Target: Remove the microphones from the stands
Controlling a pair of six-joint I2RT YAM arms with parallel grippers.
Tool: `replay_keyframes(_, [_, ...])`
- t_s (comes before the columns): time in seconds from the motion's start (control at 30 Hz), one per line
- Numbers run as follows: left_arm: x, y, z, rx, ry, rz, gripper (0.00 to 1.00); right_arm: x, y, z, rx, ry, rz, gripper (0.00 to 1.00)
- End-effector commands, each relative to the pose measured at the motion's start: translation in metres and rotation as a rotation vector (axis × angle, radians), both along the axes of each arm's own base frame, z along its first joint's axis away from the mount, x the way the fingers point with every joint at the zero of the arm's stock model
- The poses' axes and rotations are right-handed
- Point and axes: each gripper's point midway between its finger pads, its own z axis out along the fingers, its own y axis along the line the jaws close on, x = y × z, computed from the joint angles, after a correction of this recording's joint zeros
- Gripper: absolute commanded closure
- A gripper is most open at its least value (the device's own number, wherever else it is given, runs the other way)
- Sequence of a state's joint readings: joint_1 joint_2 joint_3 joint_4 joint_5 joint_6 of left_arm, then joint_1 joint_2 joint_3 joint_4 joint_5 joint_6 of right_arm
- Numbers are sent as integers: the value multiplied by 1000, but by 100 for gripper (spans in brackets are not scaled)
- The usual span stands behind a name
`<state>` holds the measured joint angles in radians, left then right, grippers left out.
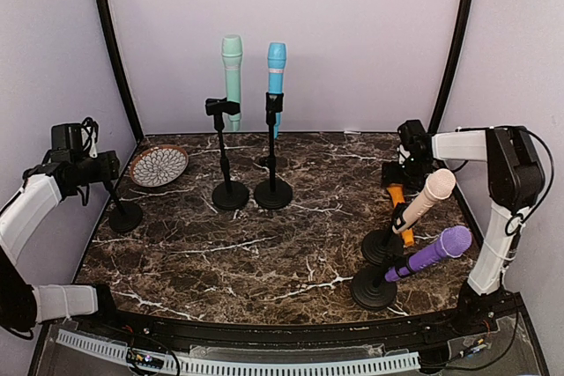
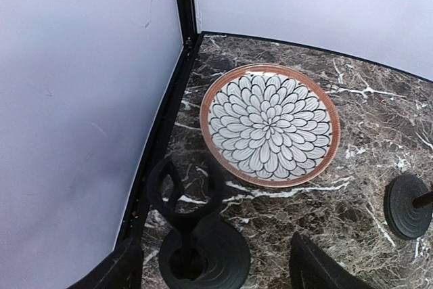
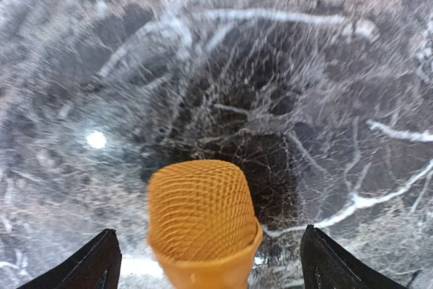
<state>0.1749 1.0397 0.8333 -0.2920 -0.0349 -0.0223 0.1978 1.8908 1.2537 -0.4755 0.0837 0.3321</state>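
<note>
The orange microphone (image 3: 203, 214) is seen at the right side of the table (image 1: 264, 244). Its long axis is slanted from just under the right gripper (image 3: 211, 265) toward the near edge, and its middle is hidden behind a beige microphone (image 1: 427, 195). In the right wrist view its mesh head is framed between the widely spread fingers, with a gap on each side; no grip is seen. The left gripper (image 2: 213, 269) is likewise held wide open above an empty stand (image 2: 196, 235), and nothing is held.
</note>
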Motion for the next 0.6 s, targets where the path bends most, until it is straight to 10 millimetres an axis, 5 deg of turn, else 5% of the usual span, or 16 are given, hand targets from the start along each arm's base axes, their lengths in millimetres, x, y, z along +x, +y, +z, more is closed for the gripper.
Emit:
replay_keyframes(0.0, [2,-28,10,59,-49,-91,23,11,2,58,57,-142,-8,6])
replay_keyframes(0.27, [1,-77,15,79,-86,-249,24,-6,7,157,166,-350,-12,5])
replay_keyframes(0.47, [-2,-117,21,58,-125,-398,24,-57,27,244,366,-529,66,4])
replay_keyframes(0.57, [-8,-154,22,35,-136,-539,25,-89,38,281,466,-593,130,3])
